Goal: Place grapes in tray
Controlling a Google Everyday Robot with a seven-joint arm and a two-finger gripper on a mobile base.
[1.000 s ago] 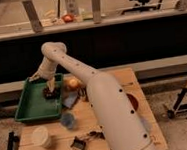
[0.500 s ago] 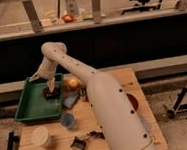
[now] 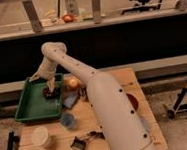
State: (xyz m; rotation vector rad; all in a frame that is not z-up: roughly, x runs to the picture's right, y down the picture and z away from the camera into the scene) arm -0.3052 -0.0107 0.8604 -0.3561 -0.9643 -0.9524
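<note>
The green tray (image 3: 27, 109) sits at the left side of the wooden table. A small dark cluster, the grapes (image 3: 49, 95), lies inside the tray near its right rim. My white arm reaches from the lower right over the table to above the tray. My gripper (image 3: 50, 88) is right above the grapes and does not touch them.
A round yellow-orange fruit (image 3: 73, 83) lies just right of the tray. A small blue cup (image 3: 67, 121) and a white cup (image 3: 41, 137) stand nearer the front. A dark clip-like object (image 3: 79, 143) lies at the front. A reddish-brown bowl (image 3: 133, 101) is at the right.
</note>
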